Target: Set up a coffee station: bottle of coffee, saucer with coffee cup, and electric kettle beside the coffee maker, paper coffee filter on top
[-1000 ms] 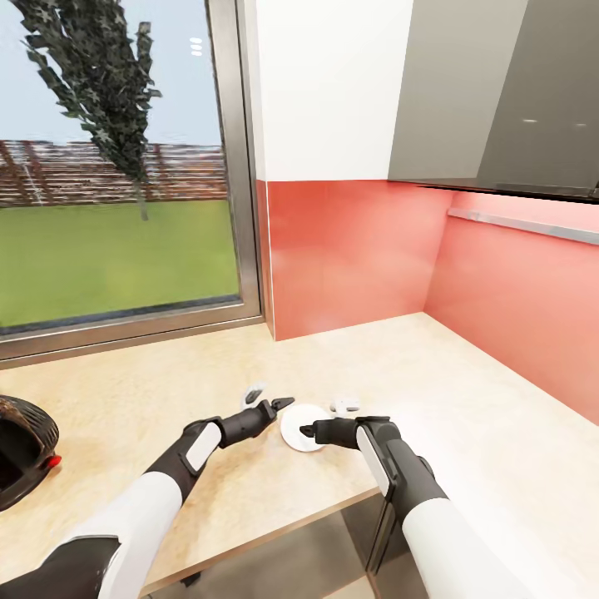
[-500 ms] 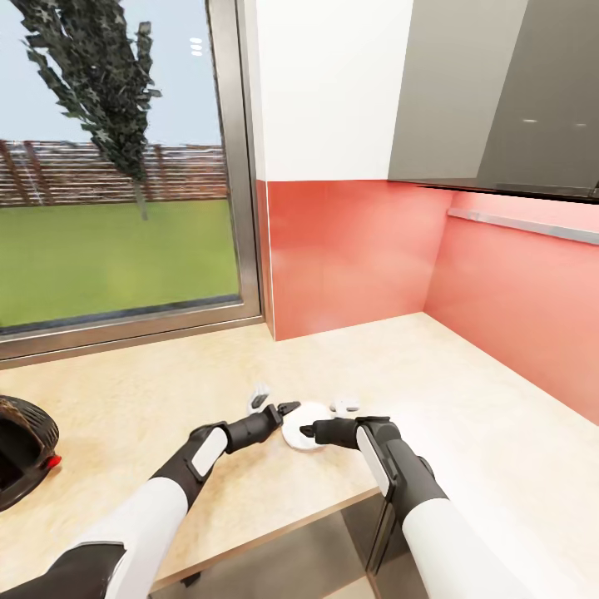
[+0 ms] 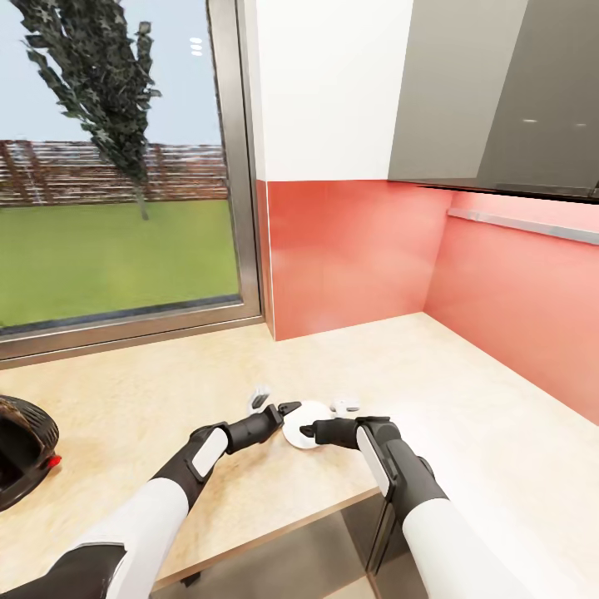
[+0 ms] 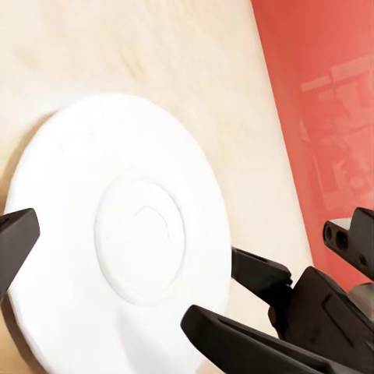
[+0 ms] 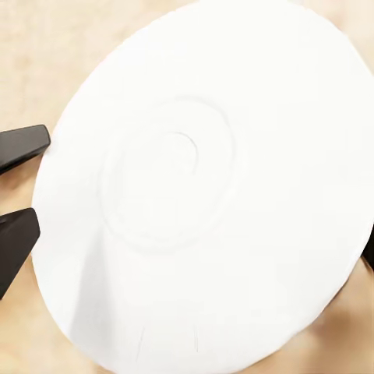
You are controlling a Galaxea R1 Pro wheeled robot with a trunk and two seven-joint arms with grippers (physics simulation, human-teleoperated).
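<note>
- The saucer (image 3: 304,423), a small flat round white plate with a shallow ringed well at its centre, lies on the light wood-tone kitchen countertop (image 3: 466,399) near its front edge, between the two grippers.
- It looks thin, stiff and glossy: probably light, slippery and liable to chip, so the rim is the likely place to pinch, with little edge for a finger to get under.
- The left gripper (image 3: 287,408) reaches its far-left rim, jaws apart; in the left wrist view one fingertip (image 4: 15,241) sits at the plate's edge, and whether it touches is unclear.
- The right gripper (image 3: 309,431) meets the opposite rim, jaws spread with the saucer (image 5: 210,187) between them; contact cannot be made out.
- A small white object (image 3: 345,406) just beyond the right gripper is part of that gripper, not the coffee cup.
- A dark rounded appliance (image 3: 21,449) with a red spot is cut off at the head view's edge.
</note>
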